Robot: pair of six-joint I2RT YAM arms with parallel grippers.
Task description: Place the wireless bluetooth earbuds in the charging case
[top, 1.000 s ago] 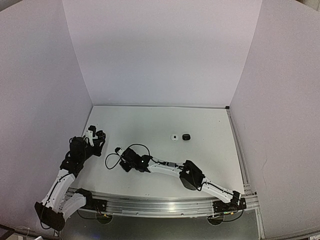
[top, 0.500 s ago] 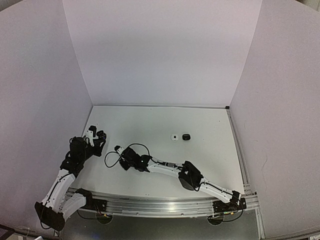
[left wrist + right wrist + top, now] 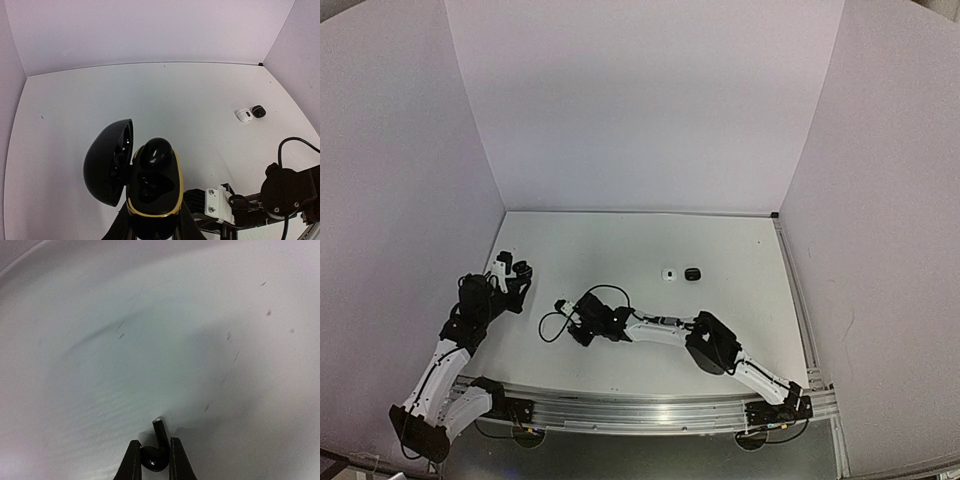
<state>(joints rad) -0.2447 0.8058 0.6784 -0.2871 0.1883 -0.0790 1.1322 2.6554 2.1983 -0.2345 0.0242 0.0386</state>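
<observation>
Pinching the tiny black stemmed earbud [image 3: 160, 431] by its bulb, the right end effector [image 3: 152, 456] leaves the stem free above the white tabletop [image 3: 150, 330]. The left end effector [image 3: 152, 231] clamps the black gold-rimmed charging case [image 3: 152, 192] (lid open), presenting its wells, apparently for insertion.

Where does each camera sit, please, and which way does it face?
Top external: above and behind the bases, looking down on the table; left arm and right arm show.
Left wrist: on the left gripper, facing the far wall past the open charging case it holds.
Right wrist: on the right gripper, close over the table, jaws pinching a black earbud.
Shared: top and left wrist both show the white case.
</observation>
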